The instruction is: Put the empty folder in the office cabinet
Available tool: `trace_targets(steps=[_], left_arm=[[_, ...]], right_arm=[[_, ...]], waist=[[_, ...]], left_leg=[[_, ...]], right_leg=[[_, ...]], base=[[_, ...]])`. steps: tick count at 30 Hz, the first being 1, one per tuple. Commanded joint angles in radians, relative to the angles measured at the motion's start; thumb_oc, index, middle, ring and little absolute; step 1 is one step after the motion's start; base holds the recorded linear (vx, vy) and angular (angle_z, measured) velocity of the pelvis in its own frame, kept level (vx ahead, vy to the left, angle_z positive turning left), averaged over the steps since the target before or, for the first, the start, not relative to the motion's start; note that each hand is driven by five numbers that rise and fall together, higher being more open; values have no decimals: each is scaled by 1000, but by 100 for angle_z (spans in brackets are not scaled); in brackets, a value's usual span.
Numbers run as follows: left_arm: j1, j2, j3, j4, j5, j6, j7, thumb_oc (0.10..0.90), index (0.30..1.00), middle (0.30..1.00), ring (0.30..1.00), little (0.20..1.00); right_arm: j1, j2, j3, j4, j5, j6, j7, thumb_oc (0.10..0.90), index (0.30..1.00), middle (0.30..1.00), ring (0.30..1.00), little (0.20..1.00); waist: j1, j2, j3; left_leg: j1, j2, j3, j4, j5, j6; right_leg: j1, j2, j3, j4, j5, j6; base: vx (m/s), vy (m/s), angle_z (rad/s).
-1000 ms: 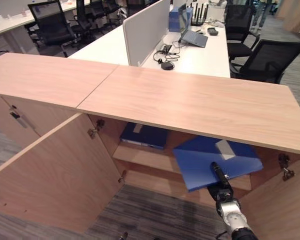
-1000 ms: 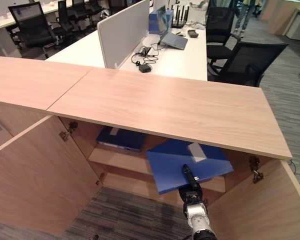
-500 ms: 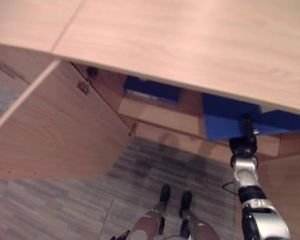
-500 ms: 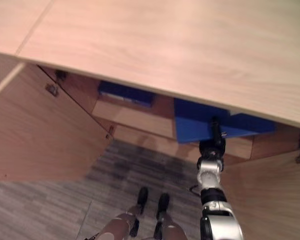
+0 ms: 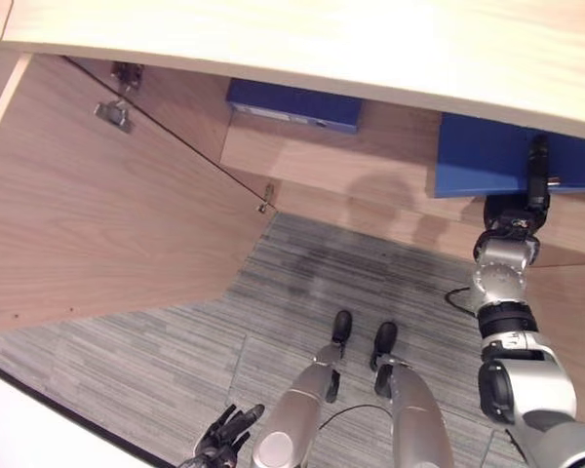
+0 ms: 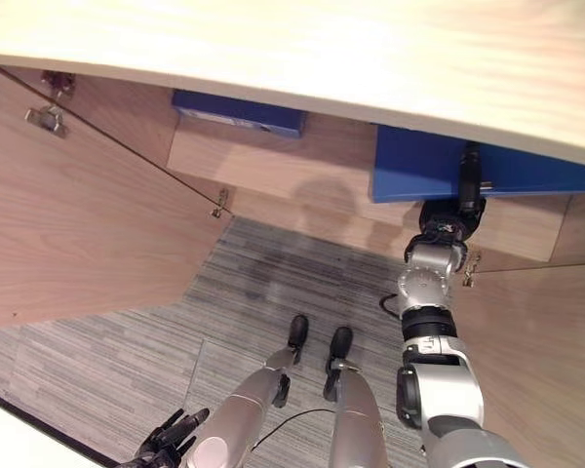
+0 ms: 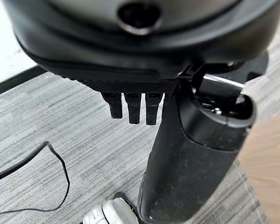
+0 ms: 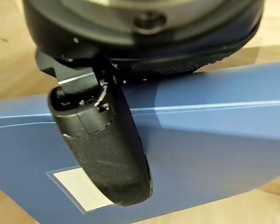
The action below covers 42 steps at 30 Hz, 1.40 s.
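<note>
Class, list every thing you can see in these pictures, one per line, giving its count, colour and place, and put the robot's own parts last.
Folder: one, blue, on the cabinet shelf at the right, held by the right hand.
Second folder: one, dark blue, lying flat further back on the shelf, to the left.
Cabinet: one, light wood, top overhanging the shelf.
Cabinet doors: two, light wood, swung open at the left and right.
Carpet: grey, striped, in front of the cabinet.
Right hand: dark, thumb lying on top of the folder.
Left hand: dark, hanging beside the leg, well above the floor, fingers relaxed.
</note>
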Motion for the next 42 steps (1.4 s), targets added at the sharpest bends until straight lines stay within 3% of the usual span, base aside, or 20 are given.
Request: trace_targets(steps=[1, 3, 9, 10, 11, 17, 18, 26, 27, 28, 42], left_arm=[[84, 85, -30, 39, 19, 2, 2, 800, 900, 900, 900, 900], [83, 94, -28, 38, 19, 1, 3, 800, 900, 900, 900, 900], [137, 111, -54, -64, -9, -8, 4, 800, 900, 900, 900, 900], [149, 117, -61, -74, -11, -4, -2, 800, 900, 900, 900, 900], [149, 116, -61, -74, -11, -3, -1, 800, 900, 900, 900, 900], [173, 137, -83, -131, -25, 1, -7, 800, 900, 900, 900, 900], [176, 141, -88, -144, -29, 3, -7, 800, 900, 900, 900, 900], [217, 169, -121, -215, -47, 14, -11, 800, 900, 900, 900, 900], [225, 173, -123, -223, -48, 17, -8, 800, 900, 900, 900, 900], [228, 174, -126, -228, -48, 20, -9, 800, 900, 900, 900, 900], [310, 223, -171, -410, -85, 52, -15, 800, 900, 900, 900, 900]], right_arm=[[-101, -81, 39, -95, -47, -59, 41, 400, 300, 300, 300, 300], [-129, -102, 36, -80, -43, -64, 36, 400, 300, 300, 300, 300], [-243, -176, 60, -30, -34, -73, 15, 400, 300, 300, 300, 300], [-264, -193, 74, -9, -37, -62, 11, 400, 300, 300, 300, 300], [-266, -194, 75, -7, -37, -61, 12, 400, 300, 300, 300, 300], [-339, -207, 122, 54, -48, -33, -5, 400, 300, 300, 300, 300], [-354, -207, 132, 66, -50, -29, -12, 400, 300, 300, 300, 300], [-421, -206, 172, 151, -36, 11, -33, 400, 300, 300, 300, 300], [-426, -202, 174, 160, -36, 18, -39, 715, 773, 773, 773, 773], [-428, -199, 174, 161, -35, 20, -41, 800, 900, 900, 900, 900], [-372, -146, 163, 122, 28, 37, -2, 800, 900, 900, 900, 900]], waist=[[-12, -23, -67], [-11, -21, -58], [4, -6, -55], [10, -1, -47], [10, -2, -53], [24, 11, -33], [27, 12, -37], [45, 32, -28], [49, 37, -27], [50, 40, -27], [62, 75, -15]], left_leg=[[14, -4, -11, 52, -139, -42], [6, -5, -6, 48, -115, -40], [30, -4, -13, 15, -122, -40], [23, -6, -9, 12, -100, -36], [33, -5, -14, 9, -119, -39], [31, -5, -7, -1, -93, -31], [43, -4, -13, -9, -112, -32], [51, -5, -17, -38, -98, -27], [52, -6, -17, -41, -97, -26], [53, -6, -17, -42, -96, -26], [63, -9, -20, -68, -87, -21]], right_leg=[[76, -45, -25, -102, -27, 91], [69, -48, -34, -109, -4, 86], [83, -43, -24, -123, -15, 97], [78, -46, -34, -128, 7, 94], [87, -43, -23, -129, -12, 99], [80, -44, -33, -134, 17, 100], [87, -41, -23, -136, -4, 107], [84, -41, -18, -143, -2, 110], [81, -42, -18, -140, -3, 111], [81, -42, -17, -141, -2, 111], [82, -41, -14, -151, 0, 115]], base=[[-5, -15, -4], [-49, 5, -1], [-3, -2, 0], [0, 0, 0], [-98, 25, 0], [1, -2, -2], [-20, 7, -5], [10, -2, -1], [0, 0, 0], [0, 0, 0], [1, 3, -3]])
